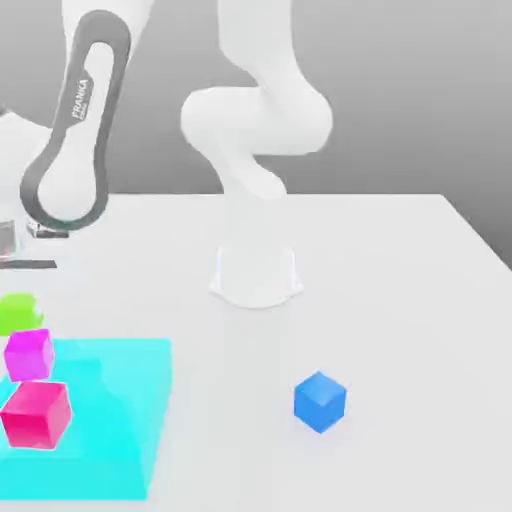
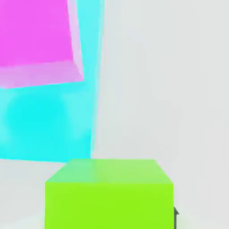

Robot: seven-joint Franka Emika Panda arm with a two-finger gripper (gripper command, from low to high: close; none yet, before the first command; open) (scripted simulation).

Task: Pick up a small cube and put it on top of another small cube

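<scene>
Gripper jaws closed on the lime-green small cube (image 2: 108,194), seen at the exterior view's left edge (image 1: 18,312), just beside the cyan mat (image 1: 110,420). Magenta cube (image 1: 29,354) and pink-red cube (image 1: 37,414) rest on the mat. Blue cube (image 1: 320,401) sits well apart on the white table (image 1: 400,300)

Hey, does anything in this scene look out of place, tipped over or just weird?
Nothing stands out. The magenta cube and pink-red cube sit on the cyan mat, the lime-green cube near its edge, the blue cube alone on the table.
</scene>
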